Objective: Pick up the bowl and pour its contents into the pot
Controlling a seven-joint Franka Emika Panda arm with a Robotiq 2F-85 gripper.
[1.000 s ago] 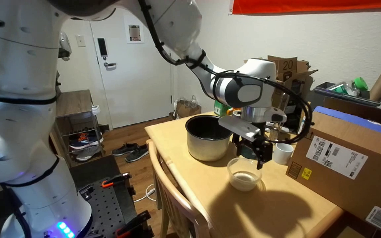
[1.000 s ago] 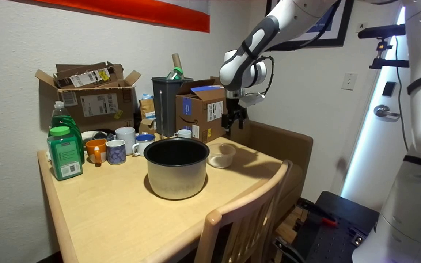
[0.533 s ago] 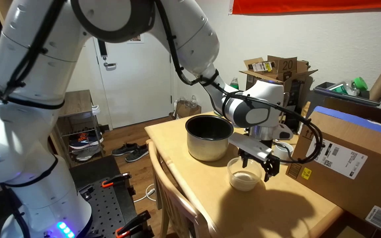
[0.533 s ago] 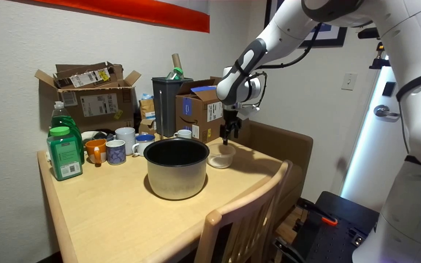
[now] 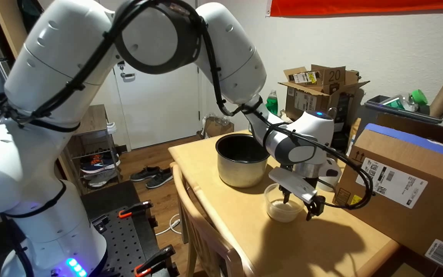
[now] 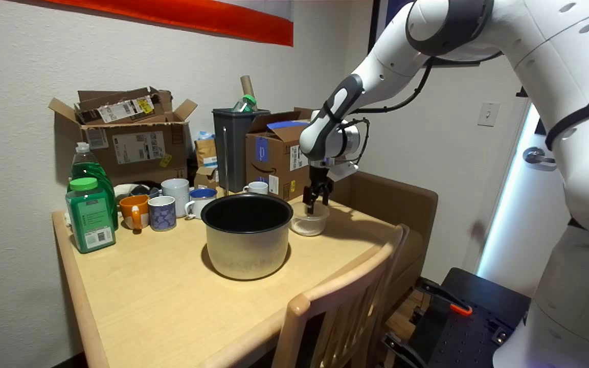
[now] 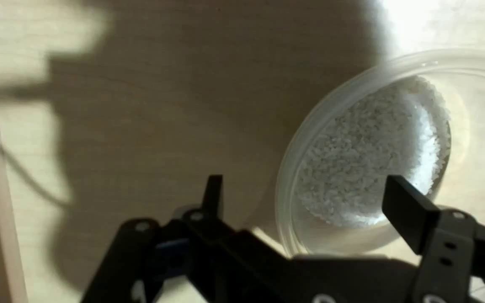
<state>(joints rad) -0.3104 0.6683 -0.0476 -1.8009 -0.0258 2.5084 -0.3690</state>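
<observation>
Beyond the pale wooden table (image 5: 198, 157), over to the left, a white door (image 5: 160, 111) is filling the back of the room, as an exterior view is showing me, and a chair (image 5: 233, 259) is standing at the table's left edge. Next along, the pot (image 5: 240, 171) is sitting upright, dark inside. Near it but apart, the bowl (image 5: 277, 211) is resting on the table, round, with no long axis, holding what I'm taking for rice (image 7: 352, 168). Everything is turning on its right-hand rim: the pincer (image 5: 297, 210) is hanging astride it, most of the bowl lying to its left, fingers (image 7: 411, 210) spread and pinching nothing, one reaching over the rice, its mate hovering outside above the table. I'm guessing that side is needing a squeeze next; how deep the inner finger is sitting, I can't tell. Further right, a broad shadow (image 5: 321, 242) is darkening the table, a cardboard box (image 5: 417, 223) is standing close by, and red cloth (image 5: 360, 7) is hanging along the wall (image 5: 290, 46).
</observation>
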